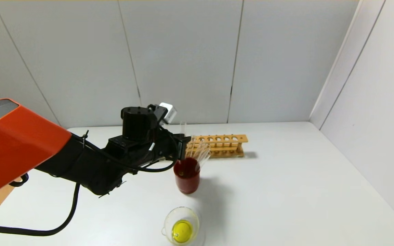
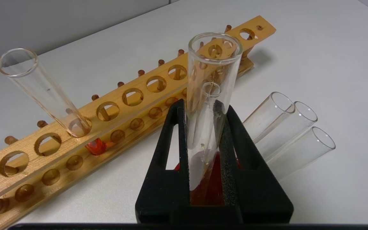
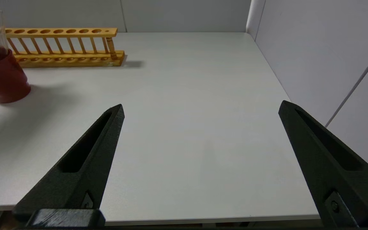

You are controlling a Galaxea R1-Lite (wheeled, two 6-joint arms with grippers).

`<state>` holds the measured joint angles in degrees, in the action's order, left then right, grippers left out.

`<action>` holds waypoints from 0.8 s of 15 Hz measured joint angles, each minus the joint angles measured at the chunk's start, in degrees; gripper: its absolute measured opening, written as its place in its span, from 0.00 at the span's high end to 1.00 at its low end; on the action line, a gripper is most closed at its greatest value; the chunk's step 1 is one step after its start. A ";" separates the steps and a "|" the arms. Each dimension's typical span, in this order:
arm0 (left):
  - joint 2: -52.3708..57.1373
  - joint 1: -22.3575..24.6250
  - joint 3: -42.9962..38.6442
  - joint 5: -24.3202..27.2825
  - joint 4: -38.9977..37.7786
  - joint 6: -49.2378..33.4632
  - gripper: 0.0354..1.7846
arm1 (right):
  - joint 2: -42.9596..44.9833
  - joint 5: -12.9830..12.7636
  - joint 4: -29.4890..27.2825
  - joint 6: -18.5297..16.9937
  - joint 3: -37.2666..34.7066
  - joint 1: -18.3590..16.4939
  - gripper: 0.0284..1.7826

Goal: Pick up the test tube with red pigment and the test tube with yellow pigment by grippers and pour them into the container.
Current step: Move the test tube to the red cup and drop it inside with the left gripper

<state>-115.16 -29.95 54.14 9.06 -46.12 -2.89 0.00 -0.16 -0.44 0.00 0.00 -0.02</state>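
My left gripper (image 1: 182, 147) is shut on the test tube with yellow pigment (image 2: 211, 80), a clear tube that holds only a few yellow drops. It holds the tube upright over the dark-red cup (image 1: 186, 179); in the left wrist view (image 2: 203, 105) the tube sits between the pads. The test tube with red pigment (image 2: 43, 92) leans in a hole of the wooden rack (image 2: 133, 95), red liquid at its base. The container (image 1: 181, 225), a clear glass dish with yellow liquid, stands near the table's front. My right gripper (image 3: 201, 107) is open and empty over bare table.
Four clear empty tubes (image 2: 286, 127) lean in the dark-red cup (image 3: 2, 76). The wooden rack (image 1: 221, 145) stands just behind the cup. Grey wall panels close the back and right side of the white table (image 1: 286, 188).
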 joint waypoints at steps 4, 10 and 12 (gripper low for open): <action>-0.35 0.29 -0.69 1.61 -0.07 0.05 0.84 | 0.00 -0.02 0.00 0.00 0.00 0.00 0.05; -0.71 0.93 -1.57 2.10 -0.27 0.11 0.59 | 0.00 -0.02 0.00 0.00 0.00 0.02 0.05; -0.73 0.93 -1.63 2.21 -0.27 0.13 0.39 | 0.00 -0.02 0.00 0.00 0.00 0.02 0.05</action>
<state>-115.90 -29.03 52.50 11.26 -46.39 -2.76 0.00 -0.18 -0.44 0.00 0.00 0.00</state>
